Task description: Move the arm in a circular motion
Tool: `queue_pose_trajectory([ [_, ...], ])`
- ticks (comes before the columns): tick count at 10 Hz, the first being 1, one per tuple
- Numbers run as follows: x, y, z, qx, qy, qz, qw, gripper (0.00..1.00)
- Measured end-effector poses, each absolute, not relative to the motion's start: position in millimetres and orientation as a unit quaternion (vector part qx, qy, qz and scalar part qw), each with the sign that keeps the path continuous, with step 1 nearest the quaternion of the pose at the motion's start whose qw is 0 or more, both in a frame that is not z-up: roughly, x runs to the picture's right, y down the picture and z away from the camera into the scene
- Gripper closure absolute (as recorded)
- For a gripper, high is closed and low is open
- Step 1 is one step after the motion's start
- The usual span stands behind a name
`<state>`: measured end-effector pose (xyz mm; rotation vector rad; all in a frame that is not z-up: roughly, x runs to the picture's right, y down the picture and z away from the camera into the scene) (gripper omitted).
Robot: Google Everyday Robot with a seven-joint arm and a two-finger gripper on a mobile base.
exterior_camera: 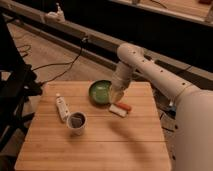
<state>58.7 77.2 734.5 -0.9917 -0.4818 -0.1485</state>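
Observation:
The off-white arm (160,80) reaches in from the right, its thick rounded segments bending at a bulbous joint (127,52) and pointing down. The pale gripper (117,93) hangs at its tip above the right edge of a green bowl (100,91) on the wooden table (95,145). Nothing shows in the gripper.
On the table lie a white bottle (61,106) on its side, a paper cup (77,121) with dark contents, and a small white-and-orange item (120,108) right of the bowl. Cables run across the floor behind. A dark frame (12,100) stands at the left.

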Motion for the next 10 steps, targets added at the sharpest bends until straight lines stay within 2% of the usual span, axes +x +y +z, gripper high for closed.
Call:
queue_pose_trajectory([
  [2, 98.4, 101.8, 707.6, -0.481, -0.184, -0.006, 0.857, 1.00],
  [5, 184.3, 109.8, 700.3, -0.467, -0.089, 0.087, 0.875, 1.00],
  [7, 235.2, 96.2, 715.6, -0.455, -0.031, 0.118, 0.882, 1.00],
  [10, 215.0, 61.4, 767.6, -0.449, -0.030, 0.071, 0.890, 1.00],
])
